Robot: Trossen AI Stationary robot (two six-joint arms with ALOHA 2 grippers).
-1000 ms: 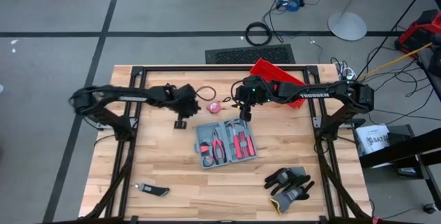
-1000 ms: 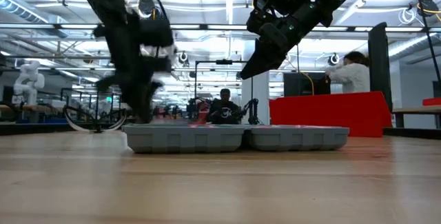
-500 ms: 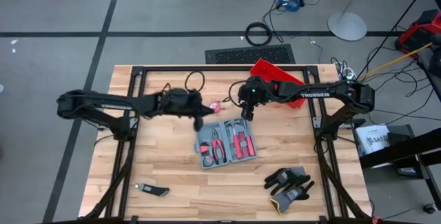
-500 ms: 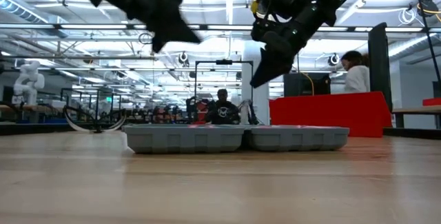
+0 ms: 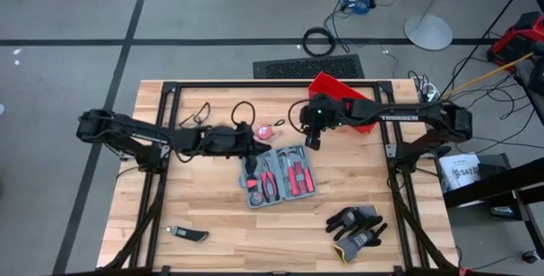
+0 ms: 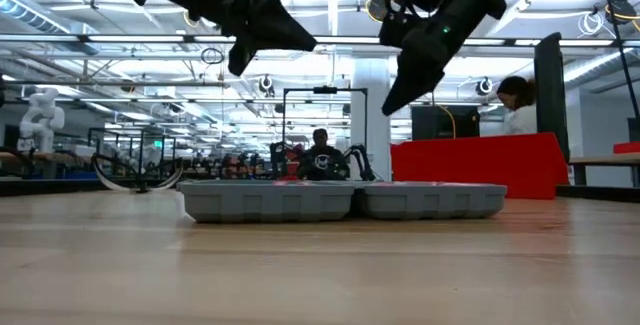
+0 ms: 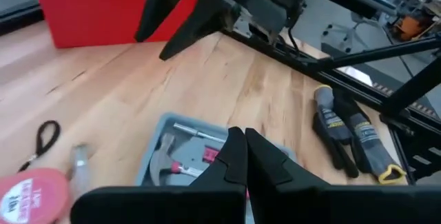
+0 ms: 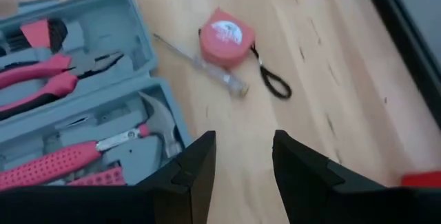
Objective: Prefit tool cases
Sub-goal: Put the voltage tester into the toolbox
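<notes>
A: What is lying on the wooden table [image 5: 212, 216]?

B: The tool case [image 5: 277, 175] is lying open near the middle, holding red-handled pliers and a hammer. Just beyond its far edge a red tape measure [image 5: 264, 130] and a screwdriver [image 8: 198, 63] are resting, with a red bin [image 5: 340, 96] at the far edge. Black gloves [image 5: 355, 228] are lying at the near right and a small knife [image 5: 189, 235] at the near left.

A: And the room?

B: Grey floor with cables and a coiled cord; looking level across, people are sitting and standing among benches behind the table.

A: Any writing?

B: "TROSSEN" on the right arm, faintly.

A: How are the arms posing?

B: The left gripper [image 5: 251, 164] is reaching in high from the left, hanging over the case's left half, fingers pressed together and holding nothing. The right gripper [image 5: 312, 141] is hovering above the table just beyond the case's far right corner, fingers [image 8: 196, 162] standing apart, empty.
</notes>
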